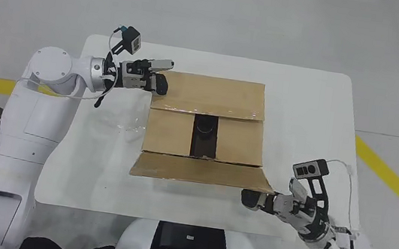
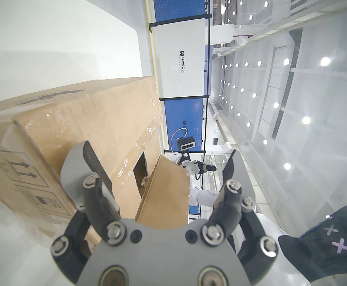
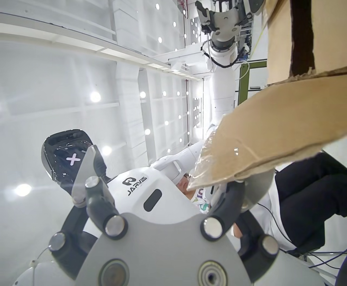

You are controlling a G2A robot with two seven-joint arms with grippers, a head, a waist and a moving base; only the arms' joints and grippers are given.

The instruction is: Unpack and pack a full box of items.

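On the table (image 1: 316, 102), half-open cardboard box (image 1: 235, 141), dark item (image 1: 205, 128) inside; left claw (image 2: 160, 149), right claw (image 1: 249, 198) both wide.

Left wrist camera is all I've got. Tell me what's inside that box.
Observer: The top view shows a dark, round-looking item in the gap between the inner flaps of the box.
Operator: Now give me the right gripper's position.
Observer: The right gripper is at the right end of the near flap, which is folded outward.
Operator: Report its jaws.
Observer: They are open in its own wrist view. The flap's taped corner lies between the fingers; I cannot tell whether it touches them.
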